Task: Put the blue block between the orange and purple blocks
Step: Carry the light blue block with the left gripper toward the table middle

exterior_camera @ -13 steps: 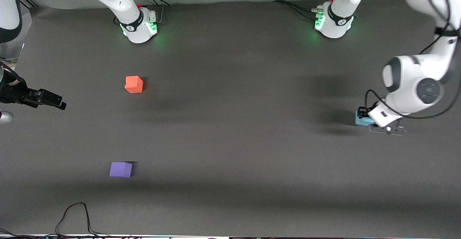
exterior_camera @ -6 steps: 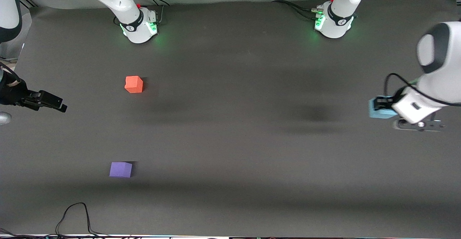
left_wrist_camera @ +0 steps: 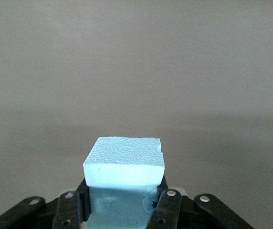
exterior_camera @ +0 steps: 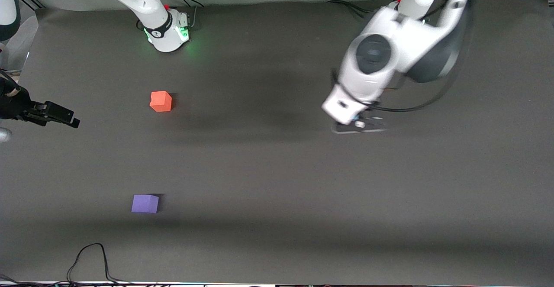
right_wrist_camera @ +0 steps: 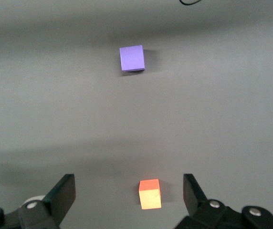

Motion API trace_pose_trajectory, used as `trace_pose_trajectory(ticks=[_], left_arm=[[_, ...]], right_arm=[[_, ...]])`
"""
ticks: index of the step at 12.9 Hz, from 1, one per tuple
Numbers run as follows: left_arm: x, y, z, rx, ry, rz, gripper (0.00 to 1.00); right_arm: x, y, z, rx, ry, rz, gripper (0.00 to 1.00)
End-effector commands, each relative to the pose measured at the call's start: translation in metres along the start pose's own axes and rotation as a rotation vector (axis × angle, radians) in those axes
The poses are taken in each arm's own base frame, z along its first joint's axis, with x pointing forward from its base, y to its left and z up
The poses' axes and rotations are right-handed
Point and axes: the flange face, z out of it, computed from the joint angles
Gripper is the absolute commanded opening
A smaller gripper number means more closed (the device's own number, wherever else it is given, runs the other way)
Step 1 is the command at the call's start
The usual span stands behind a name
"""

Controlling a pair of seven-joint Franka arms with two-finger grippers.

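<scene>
The sky-blue block [left_wrist_camera: 124, 162] sits clamped between the fingers of my left gripper [left_wrist_camera: 124, 195], which is shut on it. In the front view the left gripper [exterior_camera: 358, 124] hangs over the bare mat near the table's middle, and its white hand hides the block. The orange block [exterior_camera: 161, 101] lies toward the right arm's end of the table. The purple block [exterior_camera: 145, 203] lies nearer the front camera than the orange one. Both also show in the right wrist view: orange [right_wrist_camera: 149, 193], purple [right_wrist_camera: 132, 58]. My right gripper [exterior_camera: 71, 121] waits open and holds nothing at that end of the table.
The two arm bases [exterior_camera: 166, 29] [exterior_camera: 400, 27] stand along the back of the dark mat [exterior_camera: 268, 183]. A black cable [exterior_camera: 88, 256] loops on the mat near the front edge, close to the purple block's end.
The left arm has lifted the blue block off the mat at its own end and swung it toward the table's middle. The right gripper has barely shifted.
</scene>
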Motion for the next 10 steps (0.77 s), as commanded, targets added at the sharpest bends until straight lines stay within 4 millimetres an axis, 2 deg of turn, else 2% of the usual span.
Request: trace_pose_trajectory(ticks=[1, 3, 5, 7, 10], left_arm=[[-0.007, 0.095, 0.041, -0.002, 0.012, -0.045, 0.35], [-0.022, 0.142, 0.092, -0.024, 0.032, -0.072, 0.35], [-0.034, 0.17, 0.143, -0.032, 0.03, -0.078, 0.35], [-0.036, 0.184, 0.178, -0.053, 0.039, -0.067, 0.35], [-0.049, 0.2, 0.209, -0.057, 0.036, -0.044, 0.35]], right_arm=[[-0.004, -0.009, -0.005, 0.016, 0.005, 0.045, 1.0], [-0.005, -0.011, -0.008, 0.012, 0.01, 0.039, 1.0], [-0.005, -0.008, -0.008, 0.008, 0.007, 0.029, 1.0], [-0.001, -0.008, -0.007, 0.01, 0.014, 0.031, 1.0], [0.002, -0.008, -0.009, 0.01, 0.02, 0.038, 1.0]])
